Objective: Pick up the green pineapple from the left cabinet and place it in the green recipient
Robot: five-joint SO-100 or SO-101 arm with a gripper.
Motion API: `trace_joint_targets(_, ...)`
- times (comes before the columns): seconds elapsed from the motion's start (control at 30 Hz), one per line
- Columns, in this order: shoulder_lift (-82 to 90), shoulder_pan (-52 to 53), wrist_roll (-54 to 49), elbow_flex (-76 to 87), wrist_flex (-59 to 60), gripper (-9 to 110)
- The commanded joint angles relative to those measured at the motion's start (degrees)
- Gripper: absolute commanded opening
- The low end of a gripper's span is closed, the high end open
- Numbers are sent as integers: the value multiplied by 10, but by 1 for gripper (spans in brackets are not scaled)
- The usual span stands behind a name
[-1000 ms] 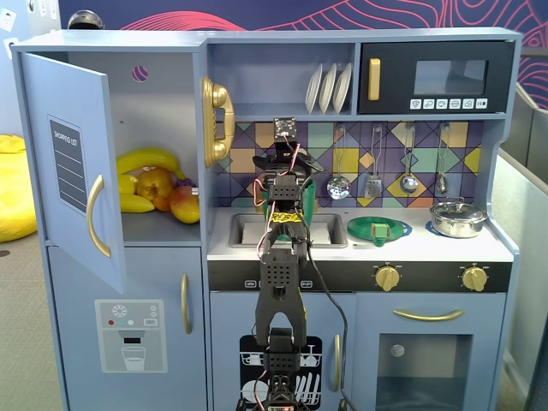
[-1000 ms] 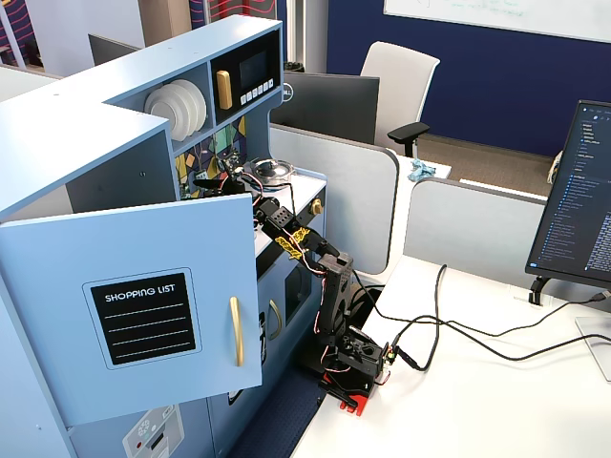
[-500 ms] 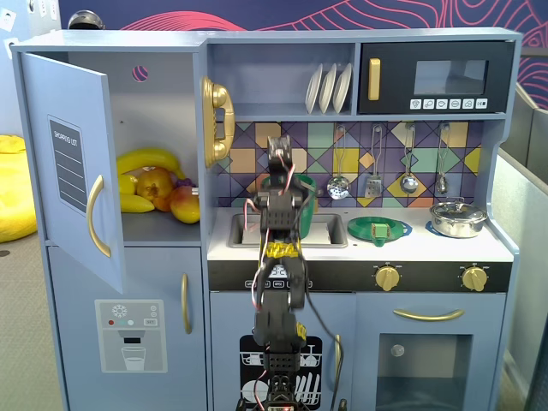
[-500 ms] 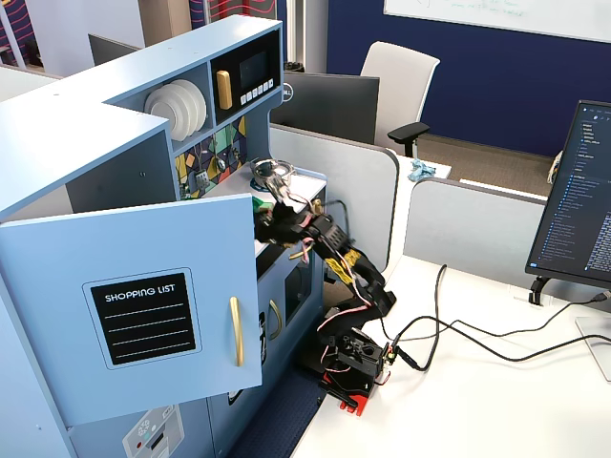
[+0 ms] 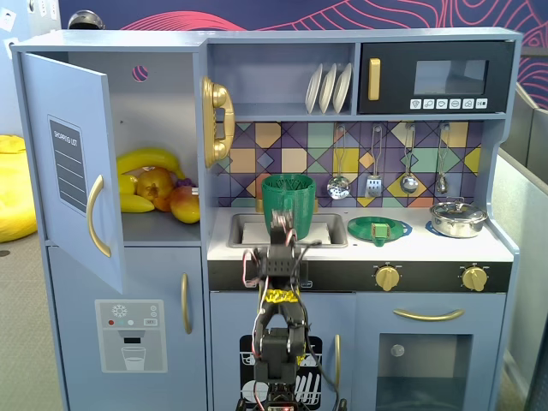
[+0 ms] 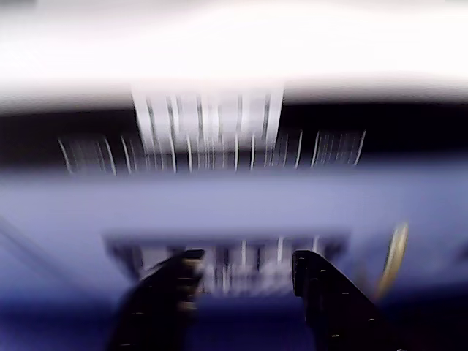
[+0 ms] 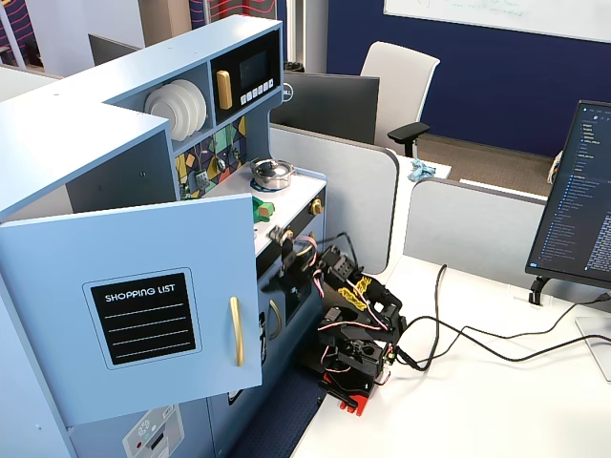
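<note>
In a fixed view from the front, my gripper [image 5: 283, 224] is raised before the sink, in front of the green recipient [image 5: 288, 195] that stands in the sink. From here I cannot tell how my fingers stand. The left cabinet [image 5: 68, 171] has its door swung open; inside lie a yellow banana [image 5: 147, 160] and orange-red fruits [image 5: 158, 184]. I cannot make out the green pineapple among them. The door panel's writing runs sideways and is too small to read.

In the wrist view everything is smeared by blur. My gripper [image 6: 245, 265] shows two dark fingers [image 6: 322, 292] spread apart with nothing between them, facing blue-grey surfaces I cannot identify.

In the other fixed view, from the side, the cabinet door [image 7: 143, 305] fills the foreground and reads "SHOPPING LIST". My arm [image 7: 358, 320] is folded low beside the kitchen front; my gripper [image 7: 283, 236] is hard to make out.
</note>
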Motion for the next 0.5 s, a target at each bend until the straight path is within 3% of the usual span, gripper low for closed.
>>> trace_joint_targets(0.0, 35, -7, 40, 82, -3, 0)
trace_joint_targets(0.23, 98, 10, 86, 235, -4, 0)
trace_joint_targets(0.47, 174, 21, 78, 319, 85, 0)
